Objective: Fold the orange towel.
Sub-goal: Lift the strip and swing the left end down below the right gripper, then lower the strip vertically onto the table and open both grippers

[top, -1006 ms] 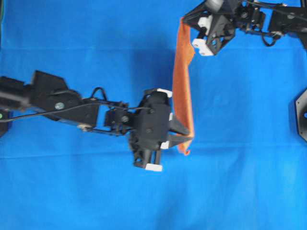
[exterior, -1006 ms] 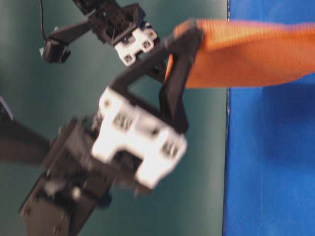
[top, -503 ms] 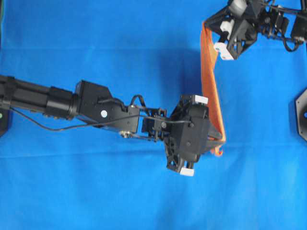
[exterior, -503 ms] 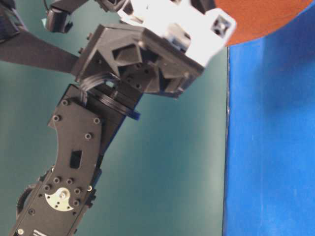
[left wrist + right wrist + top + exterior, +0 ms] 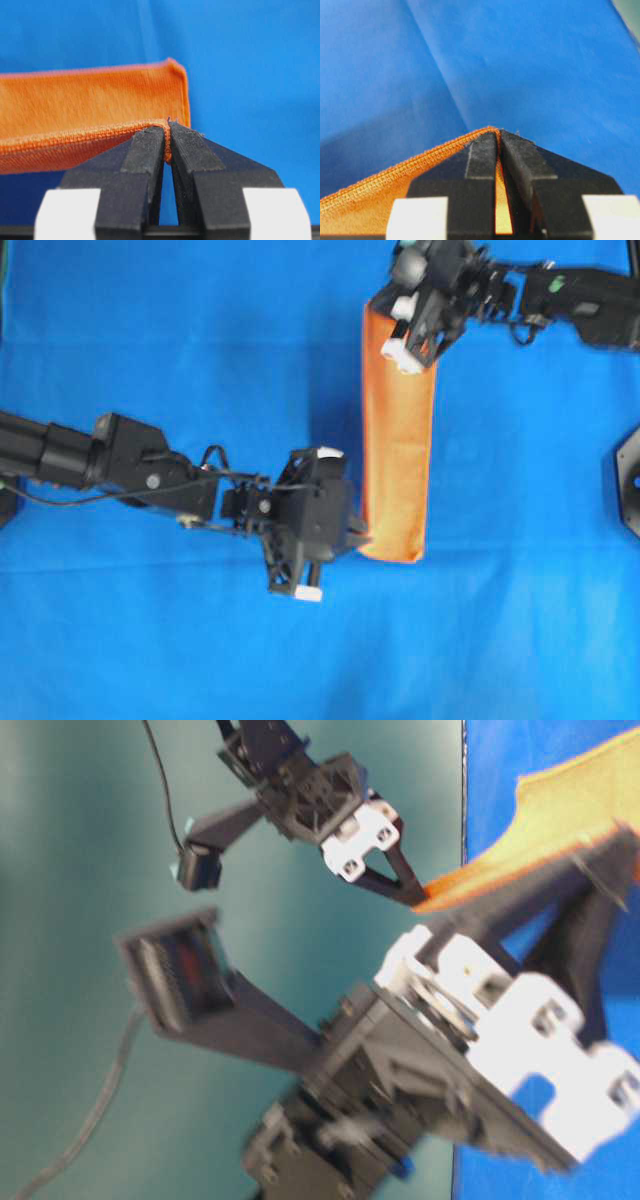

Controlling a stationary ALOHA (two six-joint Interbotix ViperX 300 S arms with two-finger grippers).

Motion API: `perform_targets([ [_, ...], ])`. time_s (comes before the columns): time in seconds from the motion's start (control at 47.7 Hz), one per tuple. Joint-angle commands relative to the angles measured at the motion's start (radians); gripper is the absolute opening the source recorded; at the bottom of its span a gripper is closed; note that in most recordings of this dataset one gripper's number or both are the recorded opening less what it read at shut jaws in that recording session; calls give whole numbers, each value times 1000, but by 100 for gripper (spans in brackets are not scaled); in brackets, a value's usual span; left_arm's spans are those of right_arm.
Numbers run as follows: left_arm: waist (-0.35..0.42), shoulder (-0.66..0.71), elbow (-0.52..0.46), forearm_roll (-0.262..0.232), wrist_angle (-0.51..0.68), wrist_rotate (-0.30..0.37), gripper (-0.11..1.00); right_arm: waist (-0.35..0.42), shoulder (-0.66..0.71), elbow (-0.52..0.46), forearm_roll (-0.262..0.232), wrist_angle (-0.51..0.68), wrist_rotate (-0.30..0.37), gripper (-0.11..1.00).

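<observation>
- The square orange microfibre towel (image 5: 398, 455) with its brighter stitched hem hangs as a long narrow band stretched between the two arms, running from the far side of the scene toward the near side, a little right of centre in the overhead view.
- Under it lies the large blue cloth (image 5: 200, 330), which covers the desk across the whole overhead view.
- The left gripper (image 5: 358, 538) reaches in from the left and meets the near end of the towel at its left corner. In the left wrist view its black fingers (image 5: 145, 150) are clenched on the orange hem, with only a thin strip of stitched edge showing between them.
- Beyond that pinched edge, the left wrist view shows a second layer of the orange towel standing behind the first, so the cloth is doubled at this end.
- The right gripper (image 5: 385, 325) comes in from the upper right and meets the far end of the towel at its far left corner. In the right wrist view its black fingers (image 5: 482, 155) are closed on the towel's hem, with orange fabric visible in the narrow slit between them.
- The table-level view is blurred; it seems to show the towel's edge running as a taut orange line from the right gripper's tips toward the left gripper in the foreground, but whether the towel's lower edge touches the blue cloth cannot be told.
- A black robot base (image 5: 628, 480) sits at the right edge of the overhead view, well apart from the towel.
</observation>
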Motion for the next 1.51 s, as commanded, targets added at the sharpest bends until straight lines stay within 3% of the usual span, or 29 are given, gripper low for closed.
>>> perform_targets([
  [0.0, -34, -35, 14, -2, -21, -15, 1, -9, 0, -43, -5, -11, -2, 4],
  [0.398, -17, -35, 31, -2, -26, -20, 2, 11, 8, -38, -6, -23, -2, 4],
  [0.482, -8, -37, 32, -2, -26, -20, 6, 12, 8, -35, -6, -25, 2, 5],
  [0.566, -3, -38, 32, 0, -25, -20, 23, 12, 8, -35, -6, -23, 3, 25],
  [0.712, 0, -41, 41, -2, -17, -17, 66, 15, 6, -35, -6, -20, 3, 64],
  [0.775, 0, -46, 46, -2, -9, -17, 81, 17, 6, -34, -6, -20, 2, 69],
  [0.838, 0, -54, 49, -2, 2, -17, 90, 17, 5, -32, -6, -20, 2, 66],
  [1.173, 8, -213, 101, 0, 129, -11, 87, 46, -89, 18, -9, -12, -2, 66],
  [1.488, 100, -413, 301, 0, 103, -20, 87, 97, -331, 218, -6, -17, 18, 66],
])
